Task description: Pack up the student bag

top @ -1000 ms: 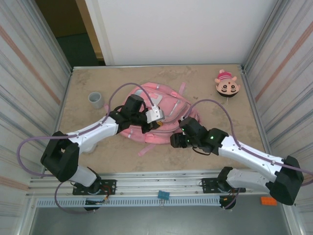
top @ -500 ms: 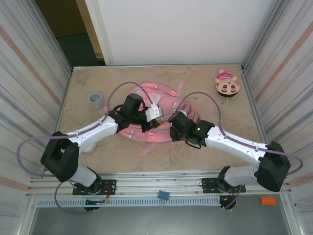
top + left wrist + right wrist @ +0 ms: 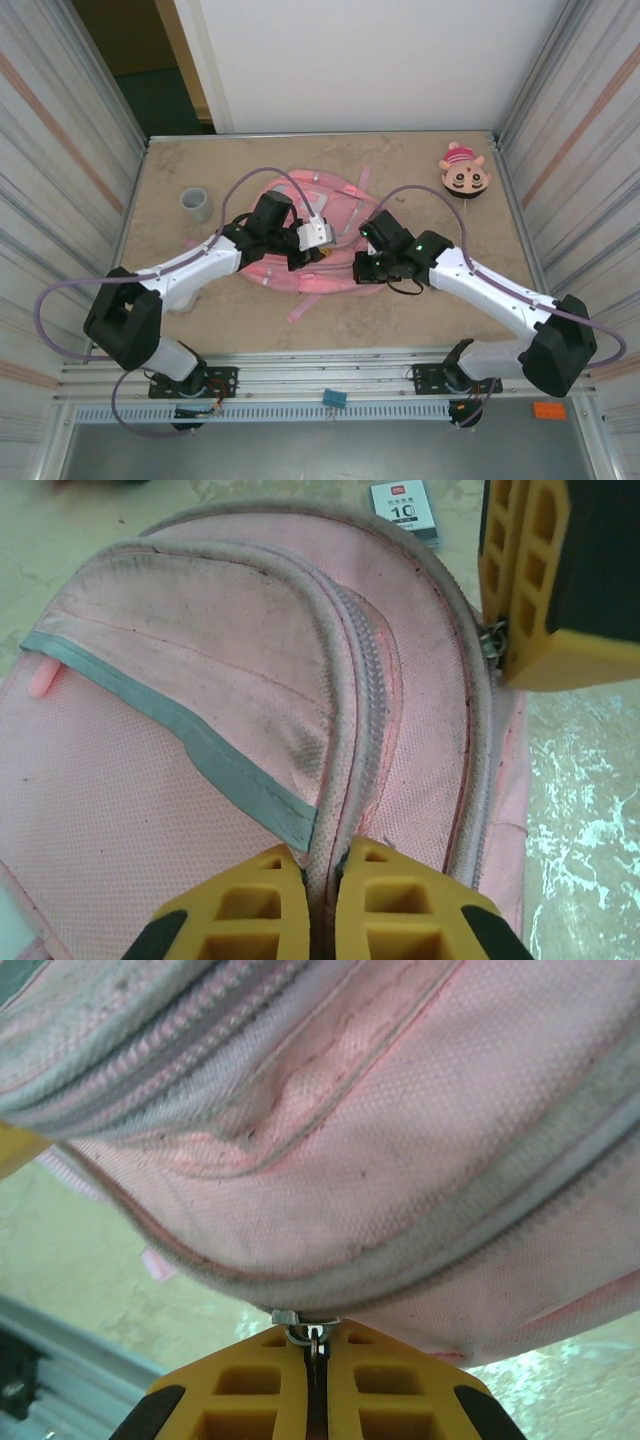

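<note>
The student bag [image 3: 343, 203] is a pink backpack lying flat mid-table, with a pale stripe [image 3: 200, 748] across its front. My left gripper [image 3: 303, 256] [image 3: 323, 865] is shut on a piped seam of the bag beside a closed zipper. My right gripper [image 3: 366, 268] [image 3: 315, 1345] is shut on a metal zipper pull [image 3: 312, 1330] at the bag's near right edge. In the left wrist view the right gripper's yellow fingers [image 3: 555, 580] show at the top right, against the bag's side.
A grey cup [image 3: 195, 204] stands to the left of the bag. A round pink-and-tan plush [image 3: 464, 173] lies at the back right corner. A small grey packet marked 10 [image 3: 403, 508] lies just beyond the bag. Ribbed walls flank the table.
My right gripper moved in to the bag's near right edge and shut on the zipper pull. The left gripper kept its hold on the seam.
</note>
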Controlling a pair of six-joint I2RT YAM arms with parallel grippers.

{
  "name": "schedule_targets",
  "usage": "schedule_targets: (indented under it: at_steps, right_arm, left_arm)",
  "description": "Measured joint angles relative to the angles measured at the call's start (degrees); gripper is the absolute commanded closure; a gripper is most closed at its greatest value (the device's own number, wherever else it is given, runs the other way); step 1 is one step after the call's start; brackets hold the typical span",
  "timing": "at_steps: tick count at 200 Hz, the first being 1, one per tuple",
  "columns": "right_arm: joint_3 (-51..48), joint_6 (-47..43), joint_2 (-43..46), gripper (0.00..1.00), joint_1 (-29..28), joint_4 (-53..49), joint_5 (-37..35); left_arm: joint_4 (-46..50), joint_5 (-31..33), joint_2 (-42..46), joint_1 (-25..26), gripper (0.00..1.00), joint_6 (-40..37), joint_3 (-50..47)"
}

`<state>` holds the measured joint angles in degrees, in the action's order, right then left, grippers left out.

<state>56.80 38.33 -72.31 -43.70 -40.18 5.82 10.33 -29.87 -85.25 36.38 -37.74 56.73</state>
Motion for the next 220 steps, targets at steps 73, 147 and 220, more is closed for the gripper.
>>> schedule_targets:
  at_steps: [73, 147, 220]
  right_arm:
    - [-1.16, -0.81, 0.42, 1.0, 2.03, 0.61, 5.9]
    - [-4.11, 0.26, 0.46, 1.0, -3.13, 4.35, 2.64]
    - [-6.23, 0.31, -0.85, 1.0, -9.16, 8.52, -0.22]
  left_arm:
    - [4.31, -0.96, 1.07, -5.62, 0.35, -0.46, -0.96]
    - [7.98, 19.39, 23.74, -6.32, 0.23, 60.35, -8.07]
    - [7.02, 26.99, 29.29, -4.63, 0.22, 94.47, -27.5]
